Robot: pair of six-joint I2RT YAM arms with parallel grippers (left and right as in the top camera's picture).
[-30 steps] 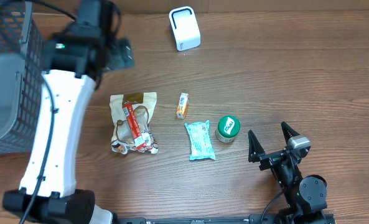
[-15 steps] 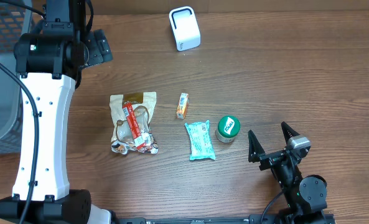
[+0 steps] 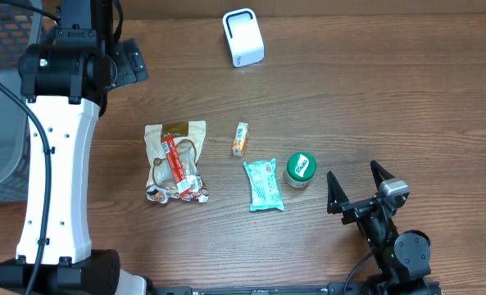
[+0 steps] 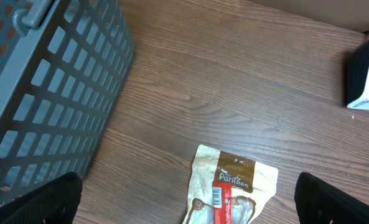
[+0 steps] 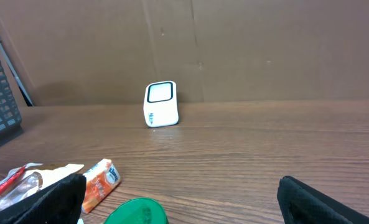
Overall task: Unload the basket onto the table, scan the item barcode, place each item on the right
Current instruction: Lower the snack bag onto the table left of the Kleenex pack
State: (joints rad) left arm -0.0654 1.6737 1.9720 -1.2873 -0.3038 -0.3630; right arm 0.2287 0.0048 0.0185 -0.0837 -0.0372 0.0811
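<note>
Several items lie mid-table: a brown snack bag with a red strip [image 3: 175, 161], a small orange pack [image 3: 240, 138], a teal pouch [image 3: 263, 184] and a green-lidded jar [image 3: 300, 169]. The white barcode scanner [image 3: 243, 38] stands at the back. My left gripper [image 3: 130, 64] hovers open, high over the table's back left; in its wrist view the snack bag [image 4: 234, 186] shows below the wide-apart jaws [image 4: 187, 200]. My right gripper [image 3: 354, 177] hovers open near the front edge, right of the jar, facing the scanner [image 5: 161, 104]. Neither gripper holds anything.
A grey wire basket [image 3: 5, 98] stands at the far left edge, close beside the left arm; its mesh wall [image 4: 47, 81] fills the left of the left wrist view. A brown wall rises behind the table in the right wrist view.
The left arm has swung leftward toward the basket and then held still for the last half second. The right arm and the items have not moved.
</note>
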